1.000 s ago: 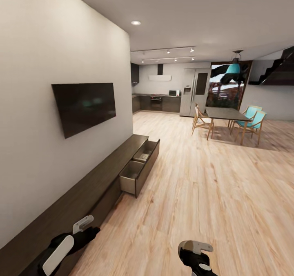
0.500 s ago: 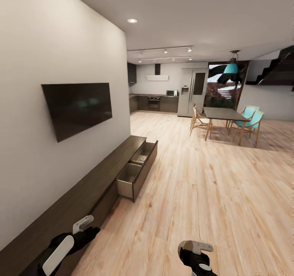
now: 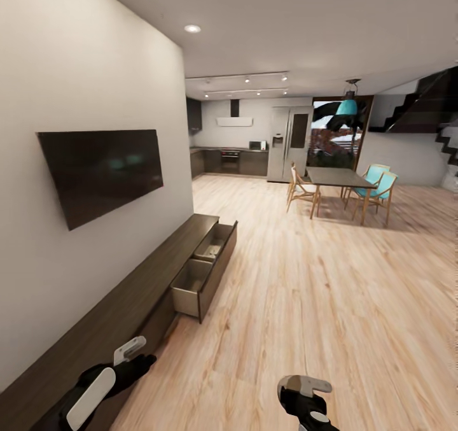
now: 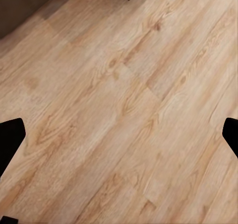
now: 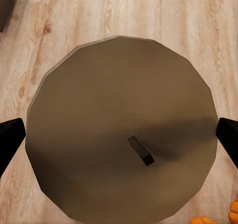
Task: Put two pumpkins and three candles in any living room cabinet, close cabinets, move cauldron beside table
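Stretching across most of the head view, the pale wood-plank floor (image 3: 331, 303) runs from the robot to a distant kitchen with dark cupboards and a tall steel refrigerator (image 3: 287, 144). Along the white wall (image 3: 76, 100) at the left stands the long, low, dark-brown wood-grain cabinet (image 3: 127, 297), with two of its drawers (image 3: 205, 272) pulled out over the floor; something small lies in the farther drawer, too small to identify. Above the cabinet hangs a flat black wall-mounted television (image 3: 102, 170). Farther off, a dark rectangular dining tabletop (image 3: 336, 177) stands with light wooden chairs and turquoise chairs (image 3: 376, 183) around it, under a teal pendant lamp (image 3: 347, 105), and a dark staircase (image 3: 420, 106) rises at the right. In the right wrist view a round, grey-brown candle is held above the floor between the dark fingertips (image 5: 10, 137), a small dark wick standing up from its top; beside its edge, on the floor, parts of two small orange pumpkins (image 5: 206, 220) show. The right end effector (image 5: 119, 139) is holding the wide candle between its spread jaws. The left end effector (image 4: 119, 139) is released, jaws far apart over bare planks, near the cabinet's front.
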